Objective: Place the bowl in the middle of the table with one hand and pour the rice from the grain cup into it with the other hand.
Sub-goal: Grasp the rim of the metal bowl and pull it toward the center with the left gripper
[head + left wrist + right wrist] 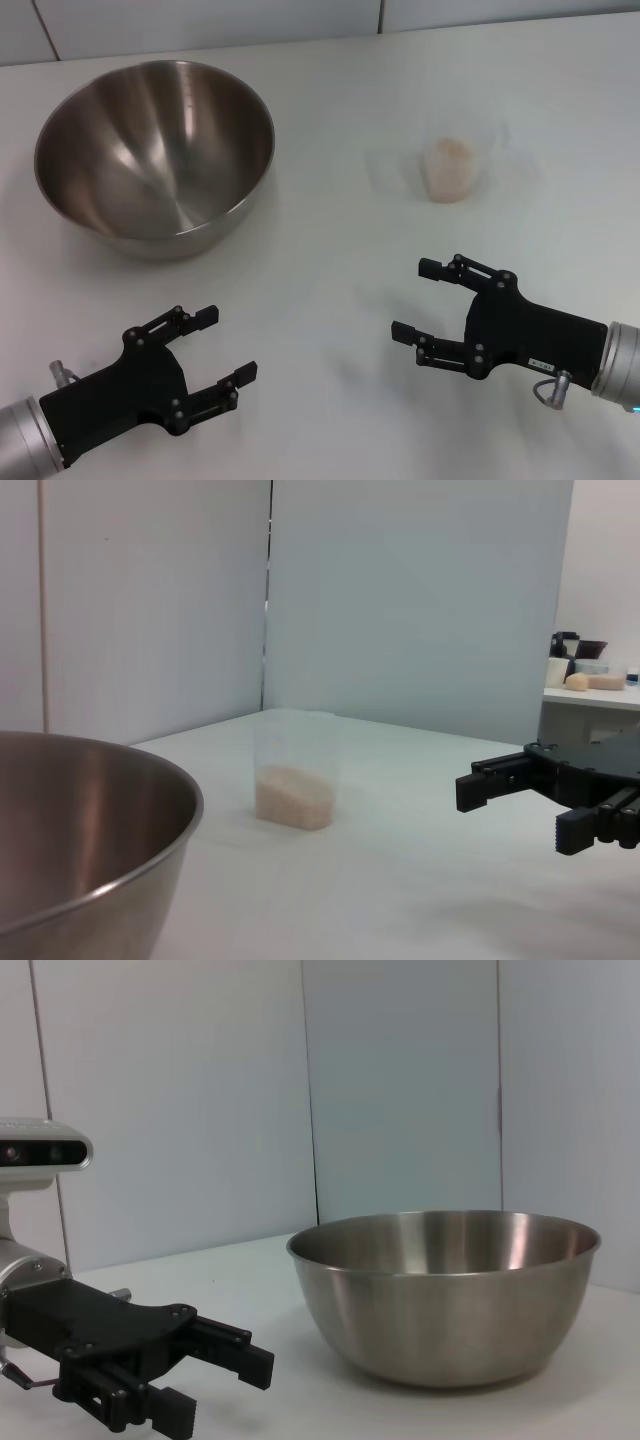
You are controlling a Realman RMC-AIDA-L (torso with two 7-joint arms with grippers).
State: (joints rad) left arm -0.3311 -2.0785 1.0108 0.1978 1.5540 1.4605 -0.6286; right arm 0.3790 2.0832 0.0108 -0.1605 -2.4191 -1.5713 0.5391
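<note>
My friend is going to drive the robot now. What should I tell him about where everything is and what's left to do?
Left hand: open, holding nothing, low over the near left of the table.
Right hand: open, holding nothing, near right side.
The bowl sits at the far left, not in the middle; nothing shows inside it.
The grain cup stands upright at the far right, apart from the bowl, with the rice in its bottom.
Done: nothing yet.
Left: one hand moves the bowl to the middle, likely the left since it is nearer; the other picks up the cup and pours the rice in.
</note>
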